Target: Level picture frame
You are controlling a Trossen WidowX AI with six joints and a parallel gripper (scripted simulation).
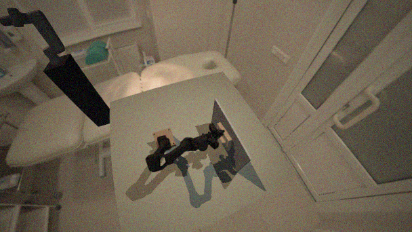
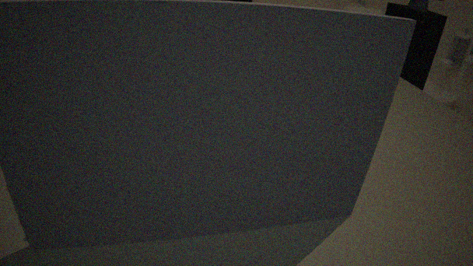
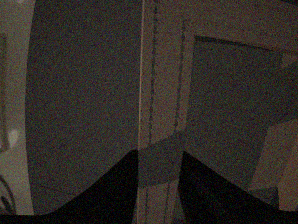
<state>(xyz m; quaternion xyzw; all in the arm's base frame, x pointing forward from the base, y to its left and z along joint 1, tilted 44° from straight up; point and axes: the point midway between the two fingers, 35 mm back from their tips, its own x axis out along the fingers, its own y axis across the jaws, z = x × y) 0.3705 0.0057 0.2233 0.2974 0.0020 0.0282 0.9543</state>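
The wooden picture frame is against the upright grey wall panel. In the wrist view one side bar of it runs nearly upright, and its inner opening lies to the right. My gripper is shut on this side bar, one dark fingertip on each side. The exterior camera sees only the plain back of the panel, so frame and gripper are hidden there. The screw and notched strip are not visible. The arm covers part of the frame in the top view, and I cannot tell its tilt.
The panel stands on a pale table. The arm's base sits on a small wooden plate at the left. A long black box on a bent arm is beyond the table's left edge. Shadows cross table and panel.
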